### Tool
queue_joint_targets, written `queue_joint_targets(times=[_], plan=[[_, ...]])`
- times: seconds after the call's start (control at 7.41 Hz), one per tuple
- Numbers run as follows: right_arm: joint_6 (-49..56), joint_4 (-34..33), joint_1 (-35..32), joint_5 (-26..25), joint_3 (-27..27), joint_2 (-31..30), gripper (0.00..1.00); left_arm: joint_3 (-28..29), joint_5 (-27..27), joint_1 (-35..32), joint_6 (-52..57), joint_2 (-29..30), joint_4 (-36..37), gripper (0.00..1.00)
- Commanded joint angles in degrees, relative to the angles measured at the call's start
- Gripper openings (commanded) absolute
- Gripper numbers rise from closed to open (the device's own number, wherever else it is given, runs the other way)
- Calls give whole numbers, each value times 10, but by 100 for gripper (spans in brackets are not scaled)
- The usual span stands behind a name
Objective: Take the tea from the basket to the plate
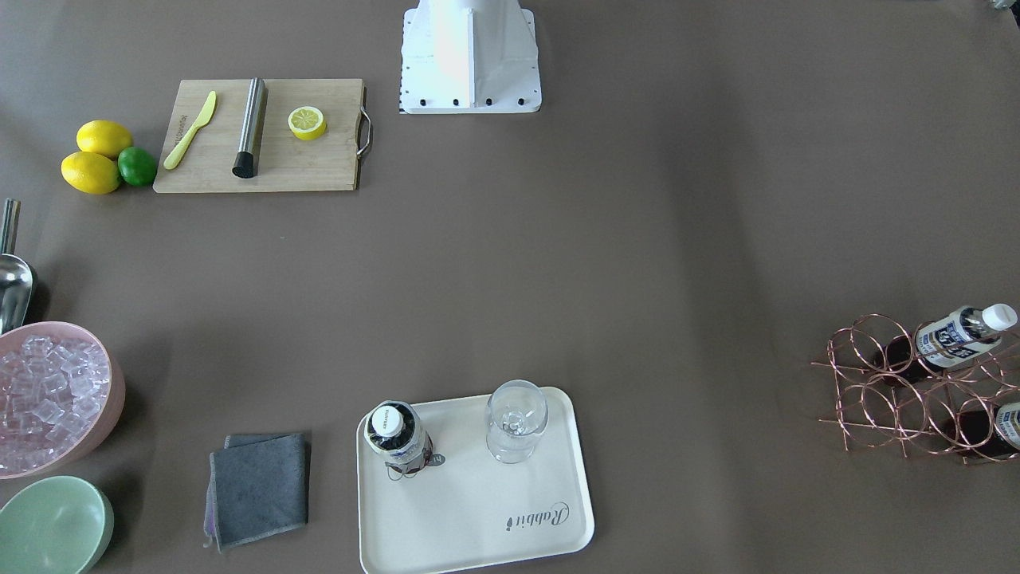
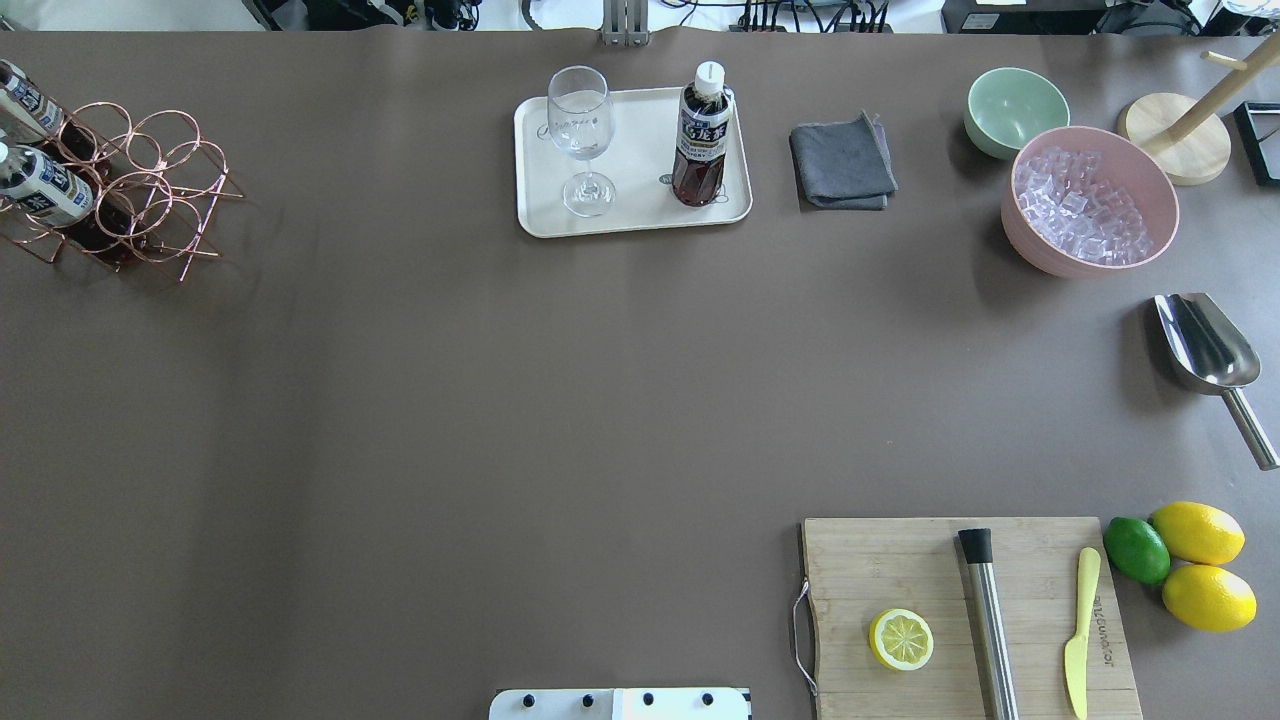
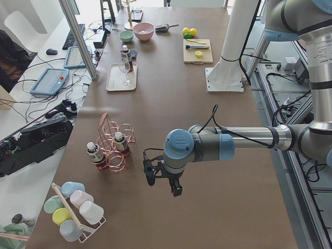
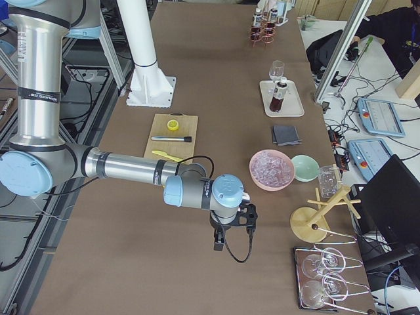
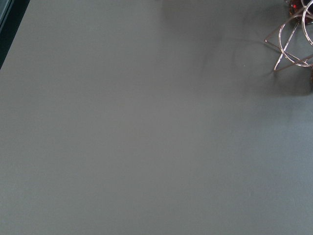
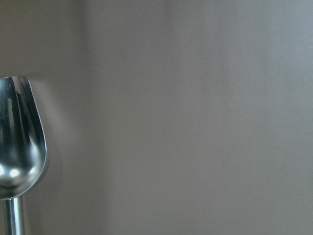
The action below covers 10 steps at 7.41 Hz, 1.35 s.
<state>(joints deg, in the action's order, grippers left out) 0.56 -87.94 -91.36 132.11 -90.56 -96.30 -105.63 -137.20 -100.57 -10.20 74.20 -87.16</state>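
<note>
One tea bottle (image 1: 396, 437) stands upright on the cream plate (image 1: 494, 510), next to a wine glass (image 1: 516, 418); it also shows in the overhead view (image 2: 702, 140). Two more tea bottles (image 1: 960, 333) (image 1: 1006, 426) lie in the copper wire basket (image 1: 884, 383) at the table's end. My left gripper (image 3: 163, 180) shows only in the exterior left view, above bare table beside the basket (image 3: 111, 142). My right gripper (image 4: 231, 231) shows only in the exterior right view, near the pink bowl. I cannot tell whether either is open or shut.
A grey cloth (image 2: 842, 162), a green bowl (image 2: 1015, 110), a pink bowl of ice (image 2: 1090, 200) and a metal scoop (image 2: 1210, 350) lie at my right. A cutting board (image 2: 900, 570) holds a lemon half, a steel rod and a knife. Lemons and a lime (image 2: 1185, 555) sit beside it.
</note>
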Motion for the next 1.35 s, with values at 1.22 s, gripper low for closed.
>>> queue_joint_targets(times=[1.22], plan=[[8,1,0,0,1,1,100,2,11,35,128,58,41,99]])
